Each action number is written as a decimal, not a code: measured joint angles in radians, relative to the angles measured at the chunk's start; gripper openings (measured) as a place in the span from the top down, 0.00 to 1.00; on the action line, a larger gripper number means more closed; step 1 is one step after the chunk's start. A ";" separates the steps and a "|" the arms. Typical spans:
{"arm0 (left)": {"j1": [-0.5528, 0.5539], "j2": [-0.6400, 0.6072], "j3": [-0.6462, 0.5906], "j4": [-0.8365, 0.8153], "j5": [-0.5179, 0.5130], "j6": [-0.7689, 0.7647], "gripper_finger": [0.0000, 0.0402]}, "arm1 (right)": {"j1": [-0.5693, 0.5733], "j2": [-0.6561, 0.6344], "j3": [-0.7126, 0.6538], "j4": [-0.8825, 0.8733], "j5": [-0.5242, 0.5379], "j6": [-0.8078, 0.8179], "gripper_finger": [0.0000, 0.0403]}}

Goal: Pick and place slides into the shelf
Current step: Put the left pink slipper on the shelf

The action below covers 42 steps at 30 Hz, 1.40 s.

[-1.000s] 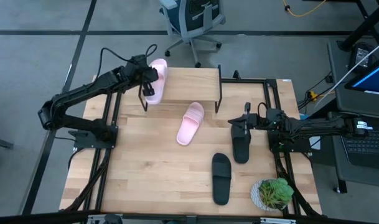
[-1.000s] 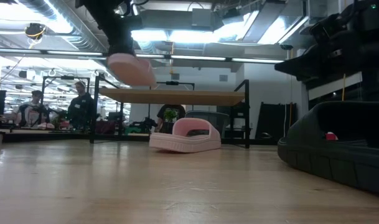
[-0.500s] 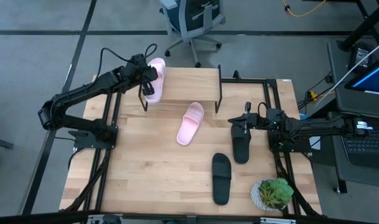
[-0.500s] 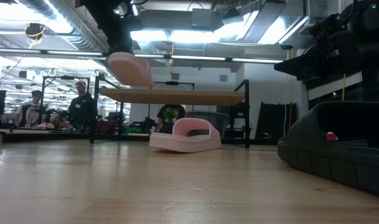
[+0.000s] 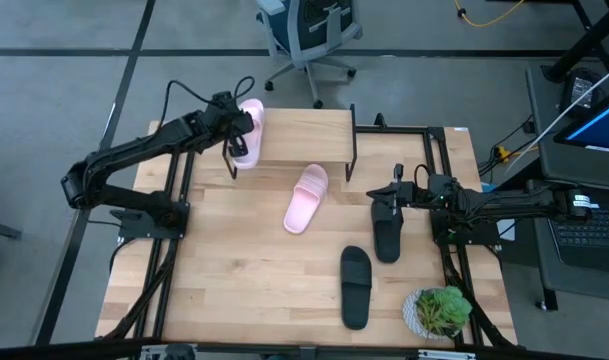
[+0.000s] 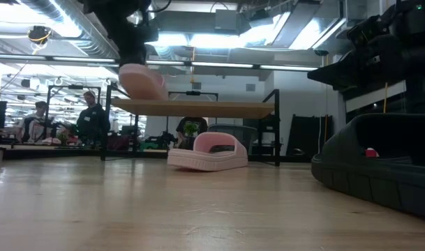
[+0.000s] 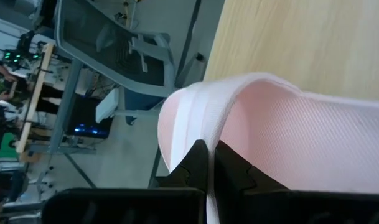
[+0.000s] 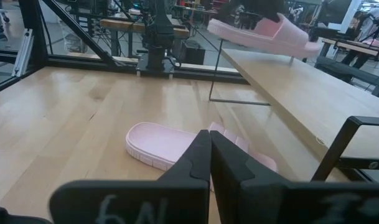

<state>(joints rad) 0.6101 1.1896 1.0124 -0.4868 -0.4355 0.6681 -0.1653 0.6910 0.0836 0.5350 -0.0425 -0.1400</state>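
While carried: one pink slide (image 5: 248,130) hangs over the left end of the shelf (image 5: 304,135), above the plank and not yet set down.
Left gripper (image 5: 231,124): fingers pinched tight on that slide's strap; the wrist view shows the pale strap caught between them.
Second pink slide (image 5: 306,198): on the table (image 5: 234,280), just in front of the shelf.
Black slides: one (image 5: 387,228) under the right gripper (image 5: 394,200), the other (image 5: 355,286) nearer the front edge.
Right gripper: fingers closed together, holding nothing, hovering above the black slide.
Progress: nothing rests on the shelf yet; first placement under way, three slides left.
Surface: pale wood planks; a small potted plant (image 5: 439,310) at the front right corner.
Room: grey floor, an office chair (image 5: 306,35) behind the shelf, people (image 6: 86,118) at benches far back.
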 joint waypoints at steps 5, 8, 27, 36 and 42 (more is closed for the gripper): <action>0.000 0.000 -0.027 0.054 -0.014 0.027 1.00 | 0.000 0.000 0.000 0.002 0.000 0.000 0.98; 0.000 0.000 -0.029 0.055 -0.028 0.041 1.00 | 0.000 0.000 0.000 0.008 0.000 0.000 0.98; 0.013 0.000 -0.030 0.043 -0.037 0.042 1.00 | 0.000 0.000 0.000 0.008 -0.001 0.001 0.98; 0.027 0.000 -0.030 0.026 -0.038 0.042 1.00 | 0.000 0.000 0.000 0.008 -0.001 0.006 0.98; 0.027 0.000 -0.030 0.025 -0.013 0.042 1.00 | 0.000 0.000 0.000 0.008 -0.001 0.006 0.98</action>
<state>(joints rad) 0.6369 1.1897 0.9829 -0.4618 -0.4490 0.7105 -0.1650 0.6914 0.0834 0.5426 -0.0437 -0.1337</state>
